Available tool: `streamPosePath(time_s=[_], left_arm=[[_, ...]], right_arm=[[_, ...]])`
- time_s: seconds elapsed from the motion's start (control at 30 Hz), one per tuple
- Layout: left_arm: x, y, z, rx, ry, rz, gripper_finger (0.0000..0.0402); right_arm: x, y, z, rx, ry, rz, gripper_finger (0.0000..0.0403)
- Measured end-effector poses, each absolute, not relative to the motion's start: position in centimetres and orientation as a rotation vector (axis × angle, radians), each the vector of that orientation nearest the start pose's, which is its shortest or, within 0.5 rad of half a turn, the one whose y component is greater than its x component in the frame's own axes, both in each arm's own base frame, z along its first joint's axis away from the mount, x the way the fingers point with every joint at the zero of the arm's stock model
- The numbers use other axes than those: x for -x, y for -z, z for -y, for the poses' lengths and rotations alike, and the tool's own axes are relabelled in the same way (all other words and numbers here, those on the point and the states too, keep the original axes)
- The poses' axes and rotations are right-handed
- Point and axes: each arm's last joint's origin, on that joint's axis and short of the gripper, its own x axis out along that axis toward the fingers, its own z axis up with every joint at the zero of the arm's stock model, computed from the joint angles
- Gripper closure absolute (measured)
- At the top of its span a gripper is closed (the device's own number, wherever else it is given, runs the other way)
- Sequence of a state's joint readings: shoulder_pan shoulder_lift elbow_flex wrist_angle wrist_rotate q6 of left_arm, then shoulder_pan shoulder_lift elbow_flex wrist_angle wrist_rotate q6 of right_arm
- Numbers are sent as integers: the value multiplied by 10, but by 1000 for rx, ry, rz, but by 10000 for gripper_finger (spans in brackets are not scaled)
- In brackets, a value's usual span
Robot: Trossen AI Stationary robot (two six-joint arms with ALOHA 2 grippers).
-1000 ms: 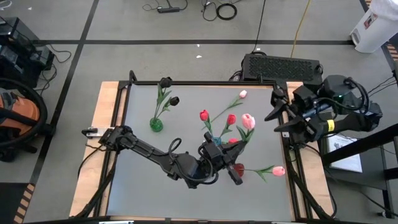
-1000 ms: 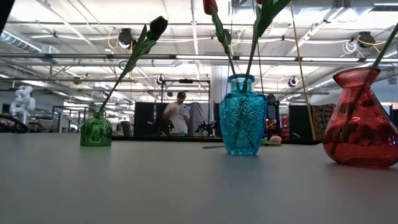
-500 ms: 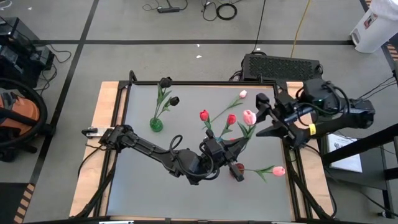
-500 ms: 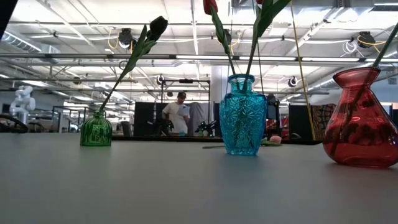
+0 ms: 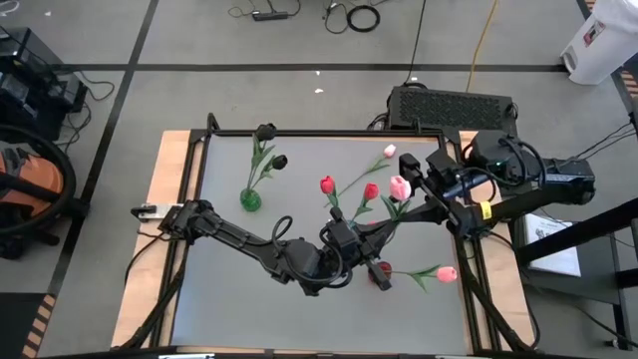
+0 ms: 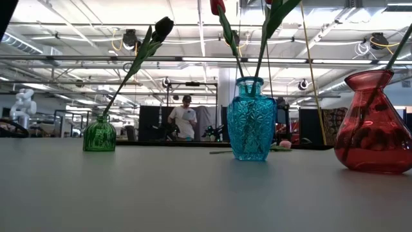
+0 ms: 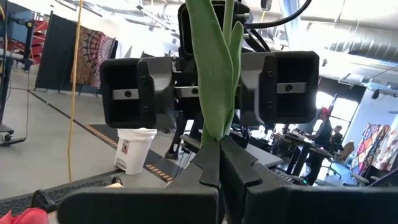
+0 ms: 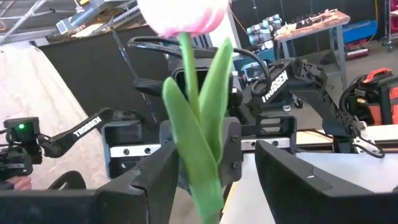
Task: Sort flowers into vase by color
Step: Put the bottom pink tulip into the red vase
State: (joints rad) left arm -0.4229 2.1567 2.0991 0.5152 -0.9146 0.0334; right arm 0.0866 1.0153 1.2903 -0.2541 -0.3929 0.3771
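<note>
My left gripper [image 5: 371,232] is shut on a pink tulip [image 5: 399,186] over the table's middle right. My right gripper [image 8: 214,177] is open. Its fingers stand on either side of this tulip's leaves [image 8: 198,149], just under the pink head [image 8: 183,15]. The green vase [image 5: 249,199] holds two dark tulips [image 5: 265,132]. The blue vase [image 6: 250,119] holds three red tulips [image 5: 326,184]. A pink tulip [image 5: 446,272] leans out of the red vase [image 6: 373,129]. Another pink tulip [image 5: 389,152] lies flat on the table at the far side. My left gripper pinches the low part of the tulip's stem and leaves [image 7: 216,134] between its two shut fingers [image 7: 239,171]. The fingers come from the table's left and slant a little upward. The tulip is lifted clear of the table, and its head rises toward my right gripper.
The three vases stand in a loose row across the table, and my left arm [image 5: 249,244] reaches between them. A raised frame [image 5: 329,133] edges the table. Beyond the table is an open hall, where a person [image 6: 186,119] stands far off.
My right gripper has moved toward the table's left edge, up to the held pink tulip. Its open fingers now stand on either side of the leaves. My left gripper and the tulip have kept still.
</note>
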Motion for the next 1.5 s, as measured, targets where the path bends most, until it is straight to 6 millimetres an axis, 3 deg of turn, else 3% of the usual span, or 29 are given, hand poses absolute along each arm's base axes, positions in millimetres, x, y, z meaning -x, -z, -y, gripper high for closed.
streamPosePath(time_s=[0.2,0.5,0.8,1.07,1.3,1.5], left_arm=[[-457,-407,180,254,-489,354,402],[-457,-407,180,254,-490,354,402],[-456,-407,182,254,-486,353,399],[-453,-406,189,199,-491,327,355],[-442,-406,206,182,-578,291,302],[-421,-413,223,101,-755,187,293]], right_arm=[[-193,-454,-31,-363,-495,-72,234],[-192,-454,-32,-358,-489,-71,390],[-192,-454,-32,-347,-494,-71,400],[-190,-455,-32,-333,-496,-64,402],[-164,-466,-28,-307,-488,12,402],[-133,-473,-24,-283,-461,64,403]])
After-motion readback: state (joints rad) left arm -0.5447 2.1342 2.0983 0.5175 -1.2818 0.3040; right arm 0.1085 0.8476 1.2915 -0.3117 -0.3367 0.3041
